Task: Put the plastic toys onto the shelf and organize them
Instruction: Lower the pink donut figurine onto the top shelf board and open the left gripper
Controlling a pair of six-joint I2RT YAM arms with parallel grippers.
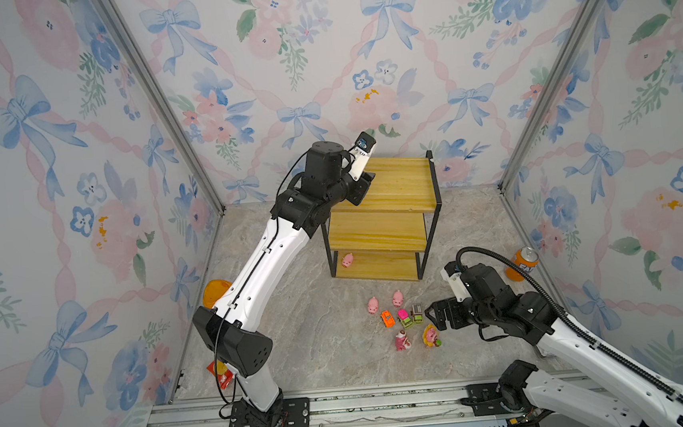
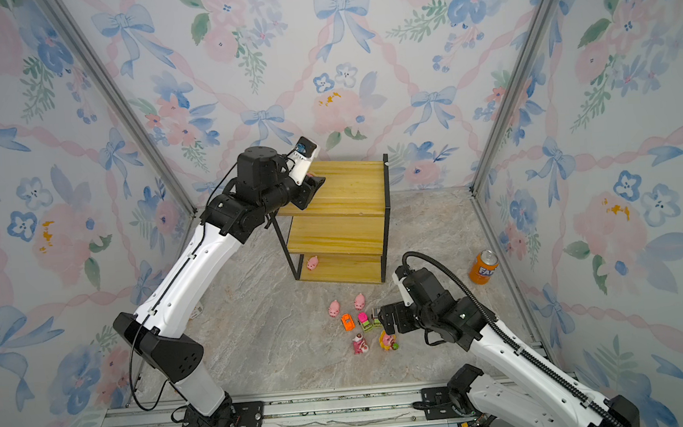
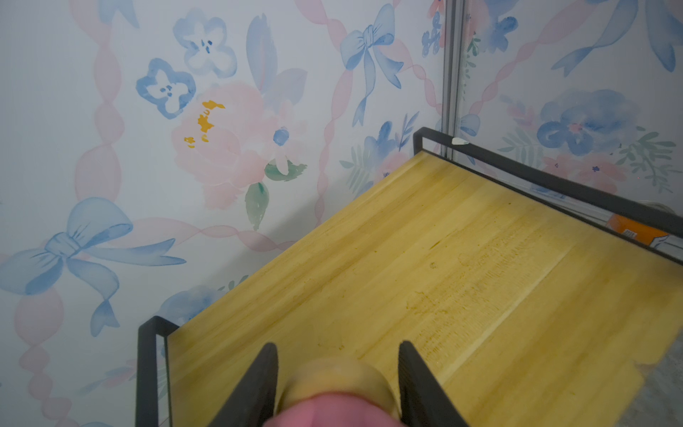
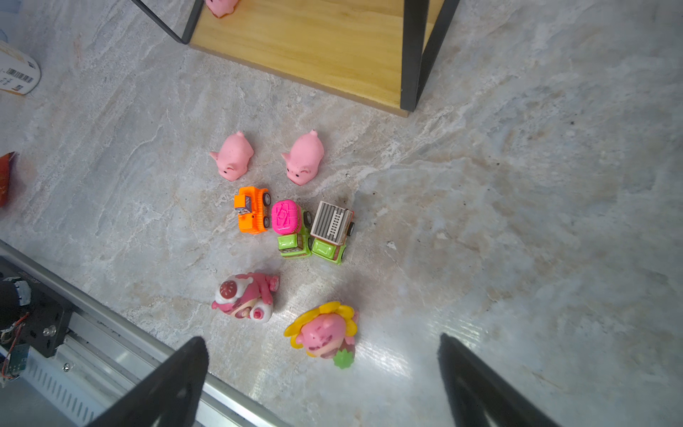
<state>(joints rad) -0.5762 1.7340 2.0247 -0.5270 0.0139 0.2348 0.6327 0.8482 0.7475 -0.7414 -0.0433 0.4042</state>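
My left gripper hovers over the left end of the top board of the shelf, shut on a blurred pink and yellow toy. One pale pig stands on the bottom board. On the floor in front lie two pigs, an orange car, a pink-green car, a brown-green car and two darker pink bear figurines. My right gripper hangs open just right of the cars, above the sunflower figurine, holding nothing.
An orange soda can stands by the right wall. An orange-lidded tub and a red packet sit behind the left arm near the left wall. The metal rail runs along the front edge.
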